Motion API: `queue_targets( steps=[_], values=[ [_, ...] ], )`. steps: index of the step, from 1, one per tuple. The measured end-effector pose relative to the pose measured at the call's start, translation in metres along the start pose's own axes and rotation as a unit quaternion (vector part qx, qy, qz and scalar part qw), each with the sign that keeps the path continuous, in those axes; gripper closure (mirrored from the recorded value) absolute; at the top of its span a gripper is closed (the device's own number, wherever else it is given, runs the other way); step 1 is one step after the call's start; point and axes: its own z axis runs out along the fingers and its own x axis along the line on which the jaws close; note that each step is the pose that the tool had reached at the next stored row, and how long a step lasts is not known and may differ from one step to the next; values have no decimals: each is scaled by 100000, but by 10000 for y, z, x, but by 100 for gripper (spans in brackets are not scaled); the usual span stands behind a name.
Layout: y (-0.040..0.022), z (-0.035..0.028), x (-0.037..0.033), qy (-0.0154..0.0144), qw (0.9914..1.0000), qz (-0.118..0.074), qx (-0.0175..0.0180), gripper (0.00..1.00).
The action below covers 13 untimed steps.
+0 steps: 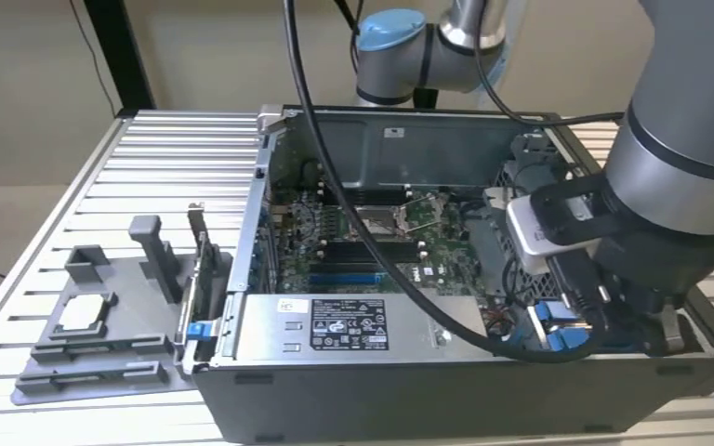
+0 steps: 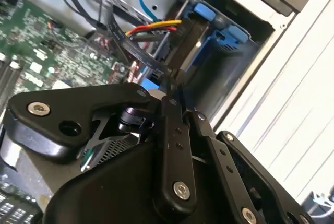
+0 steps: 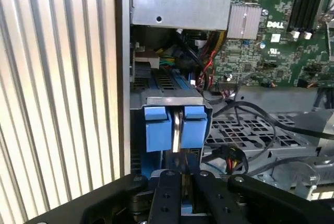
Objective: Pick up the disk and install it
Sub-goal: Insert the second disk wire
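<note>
The disk (image 3: 157,129) stands edge-on in the drive bay at the front corner of the open computer case (image 1: 257,186), on the exterior view's right. Two blue carrier tabs and a thin silver strip between them show in the first wrist view. Its blue carrier (image 2: 229,35) sits down inside the bay, and blue plastic (image 1: 568,336) shows under the arm (image 1: 667,186). My gripper (image 3: 183,182) is right over the tabs, its black fingers (image 2: 171,114) drawn close together on the silver strip.
The grey power-supply box (image 1: 332,325) lies along the case front beside the bay. Black, red and yellow cables (image 3: 250,130) crowd the bay's side. The motherboard (image 1: 357,232) fills the case floor. A grey holder (image 1: 97,325) with a small chip (image 1: 85,311) sits on the ribbed table (image 1: 159,158).
</note>
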Motion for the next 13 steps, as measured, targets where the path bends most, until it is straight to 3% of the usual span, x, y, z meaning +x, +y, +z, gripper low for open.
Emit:
queue_targets(
  steps=[1,2,5,8,9,13],
  values=[
    [1,3,-24,857,99996,-295,265,100],
    [0,6,-53,1129,99989,-453,833,100],
    [4,16,-119,1127,99958,-644,2609,100],
    [31,23,-144,1260,99914,-750,3878,100],
    [47,27,-149,1290,99905,-714,4094,100],
    [123,41,-173,1496,99891,-150,4414,100]
  ],
)
